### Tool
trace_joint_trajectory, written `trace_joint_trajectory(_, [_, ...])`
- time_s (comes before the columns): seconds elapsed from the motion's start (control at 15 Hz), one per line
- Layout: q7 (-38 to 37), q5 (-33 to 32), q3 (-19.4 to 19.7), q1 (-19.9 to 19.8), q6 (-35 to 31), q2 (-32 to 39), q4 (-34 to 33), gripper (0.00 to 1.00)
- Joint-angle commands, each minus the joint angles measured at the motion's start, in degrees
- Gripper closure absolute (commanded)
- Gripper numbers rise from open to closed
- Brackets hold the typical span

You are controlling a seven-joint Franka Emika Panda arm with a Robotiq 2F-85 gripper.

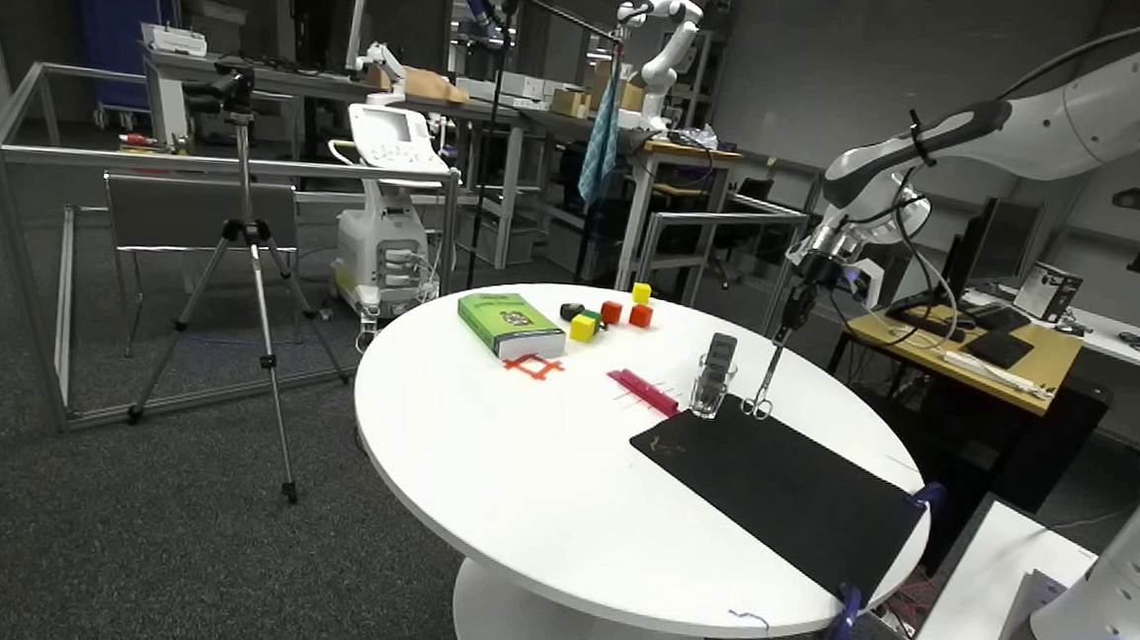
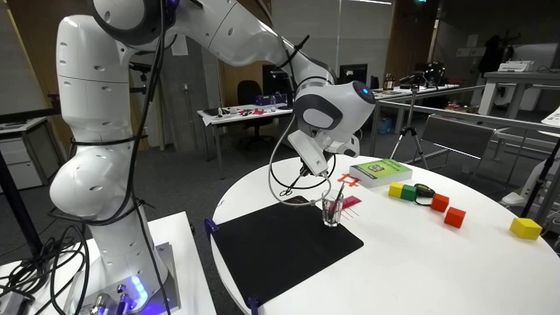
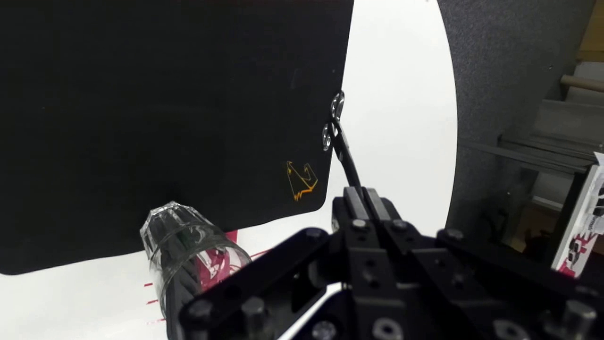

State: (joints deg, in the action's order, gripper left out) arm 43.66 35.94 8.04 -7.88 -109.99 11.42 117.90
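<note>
1. Wrist view, right of centre: the end effector (image 3: pixel 362 191) is pressed together on the scissors (image 3: pixel 347 158), pinching the end away from the ring handles (image 3: pixel 338 105).
2. Those handles show at the black mat's (image 3: pixel 188 118) right edge; whether they touch anything cannot be told, so any lowering is best slow.
3. So slim a grip could probably let the scissors pivot; gentle wrist turns seem wisest.
4. Lower left stands the glass (image 3: pixel 184 236) on the worktop (image 3: pixel 401 94); sideways moves toward it should leave room, since a knock might tip it.
</note>
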Motion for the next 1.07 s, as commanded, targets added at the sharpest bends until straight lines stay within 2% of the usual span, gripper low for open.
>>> trace_joint_trajectory(0.0, [1.9,1.3,-1.0,-2.3,1.3,1.9,-0.6,0.99])
trace_joint_trajectory(0.47, [0.6,-0.4,-1.6,-2.9,-1.1,6.9,-0.9,0.99])
trace_joint_trajectory(1.0, [1.5,0.1,-4.7,-2.6,-9.3,10.3,-0.7,0.99])
